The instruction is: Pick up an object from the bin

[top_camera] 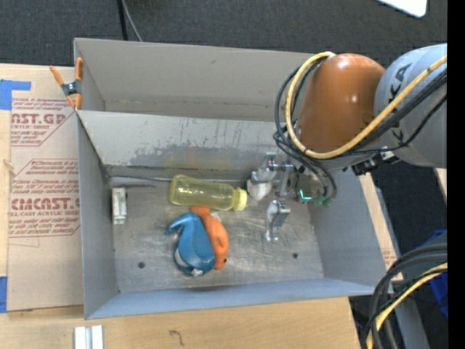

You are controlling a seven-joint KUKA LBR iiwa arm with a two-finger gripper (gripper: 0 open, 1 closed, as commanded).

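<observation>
My gripper (268,198) hangs low over the right part of the bin floor, open, with one finger toward the back and the other toward the front. A clear yellow bottle (202,193) lies on its side just left of it. The bottle's yellow tip (256,190) points at the gap between the fingers and sits at its left edge, not clamped. In front of the bottle lies a blue and orange toy (197,242), apart from the fingers.
A small silver metal piece (119,203) lies by the bin's left wall. The arm with its orange cover and yellow cables comes in from the right, above the bin's right wall.
</observation>
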